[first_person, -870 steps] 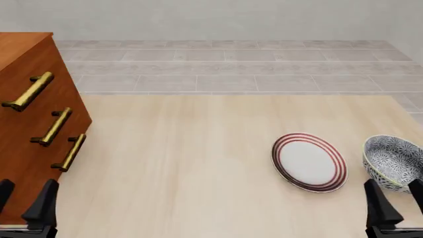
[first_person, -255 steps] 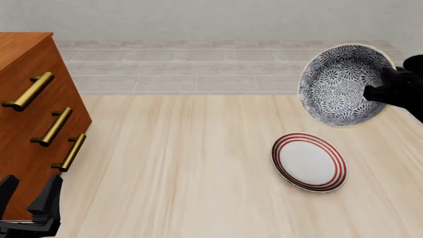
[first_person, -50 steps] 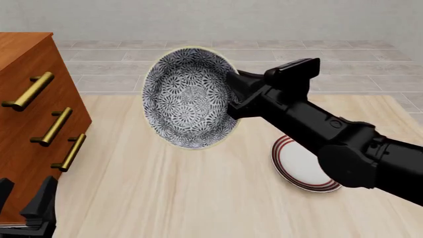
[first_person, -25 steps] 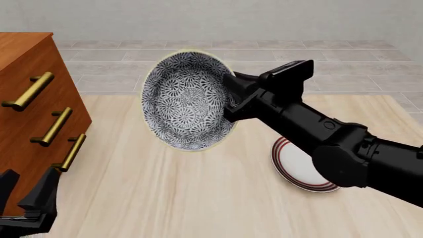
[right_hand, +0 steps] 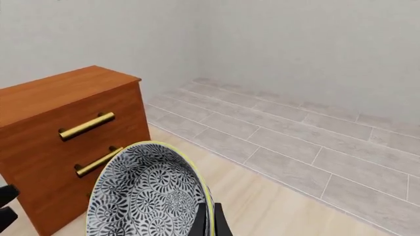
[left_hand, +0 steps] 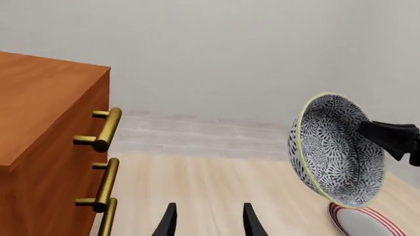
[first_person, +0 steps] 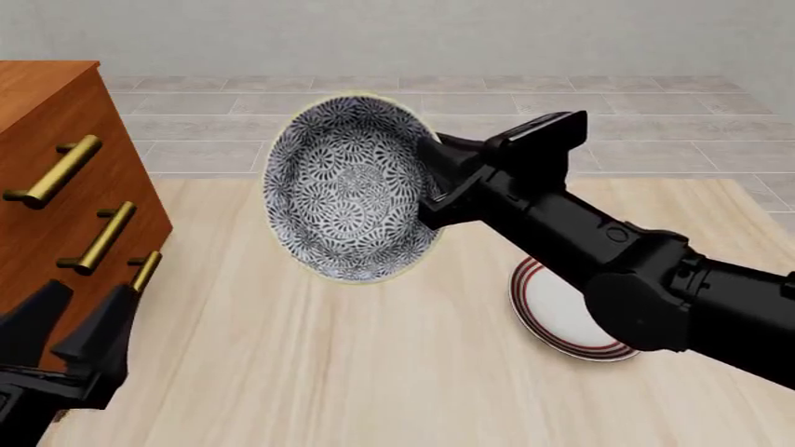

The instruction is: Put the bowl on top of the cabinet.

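The blue-and-white floral bowl [first_person: 352,186] hangs tipped on its side above the table, its inside facing the front camera. My right gripper [first_person: 433,182] is shut on the bowl's right rim, and in the right wrist view its fingers [right_hand: 199,222] pinch the bowl [right_hand: 147,196]. The reddish-brown cabinet [first_person: 56,214] with three brass handles stands at the far left, well apart from the bowl. My left gripper [first_person: 77,326] stands open and empty low by the cabinet's front. From the left wrist I see the bowl [left_hand: 335,150], the cabinet [left_hand: 49,142] and my open left gripper [left_hand: 208,219].
A flat white plate with red rings [first_person: 565,321] lies on the table under the right arm; the plate [left_hand: 364,223] also shows in the left wrist view. The right arm [first_person: 621,275] stretches across the table's right half. Grey floor tiles lie beyond the far edge.
The left gripper has risen and moved a little to the right by the cabinet. The bowl in the right gripper has barely shifted left.
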### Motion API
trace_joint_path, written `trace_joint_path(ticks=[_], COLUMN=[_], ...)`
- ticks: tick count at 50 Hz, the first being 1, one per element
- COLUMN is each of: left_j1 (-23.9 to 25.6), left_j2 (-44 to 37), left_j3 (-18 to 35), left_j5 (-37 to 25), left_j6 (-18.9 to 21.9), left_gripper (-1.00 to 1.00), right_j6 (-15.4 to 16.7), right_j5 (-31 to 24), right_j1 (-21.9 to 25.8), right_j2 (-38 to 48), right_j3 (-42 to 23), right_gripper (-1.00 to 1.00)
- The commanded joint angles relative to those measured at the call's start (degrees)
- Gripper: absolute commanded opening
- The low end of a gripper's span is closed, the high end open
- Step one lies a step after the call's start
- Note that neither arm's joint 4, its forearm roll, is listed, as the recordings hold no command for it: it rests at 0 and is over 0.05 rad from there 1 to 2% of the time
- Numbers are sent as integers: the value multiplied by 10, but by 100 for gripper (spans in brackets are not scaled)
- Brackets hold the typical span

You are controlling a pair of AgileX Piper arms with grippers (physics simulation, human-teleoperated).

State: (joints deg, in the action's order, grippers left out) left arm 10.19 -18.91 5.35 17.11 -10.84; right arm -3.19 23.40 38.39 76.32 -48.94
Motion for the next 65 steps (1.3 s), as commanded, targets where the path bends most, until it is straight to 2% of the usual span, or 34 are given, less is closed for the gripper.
trace_joint_path(ticks=[1, 24, 25, 26, 36, 46, 48, 49, 53, 60, 65], left_j1=[38, 86, 86, 87, 98, 121, 124, 125, 133, 139, 148], left_j2=[-54, -119, -122, -124, -148, -181, -188, -191, -201, -210, -215], left_j3=[13, 41, 43, 43, 54, 67, 64, 67, 69, 72, 72], left_j5=[57, 137, 140, 144, 171, 204, 219, 217, 225, 239, 243], left_j6=[-12, -36, -37, -39, -50, -61, -85, -74, -75, -100, -99], left_gripper=[100, 100, 100, 100, 100, 100, 100, 100, 100, 100, 100], right_j6=[0, 2, 5, 22, 26, 44, 43, 44, 49, 57, 61], right_j5=[2, 7, 8, 10, 14, 24, 26, 26, 28, 23, 19], right_j1=[2, 5, 4, 5, 5, 6, 6, 7, 7, 8, 11], right_j2=[-2, 1, 0, -3, -1, -2, 0, 0, 1, -1, -4], right_j3=[-4, -4, -3, -1, 3, 8, 8, 8, 9, 2, -2], right_gripper=[-100, -100, -100, -100, -100, -100, -100, -100, -100, -100, -100])
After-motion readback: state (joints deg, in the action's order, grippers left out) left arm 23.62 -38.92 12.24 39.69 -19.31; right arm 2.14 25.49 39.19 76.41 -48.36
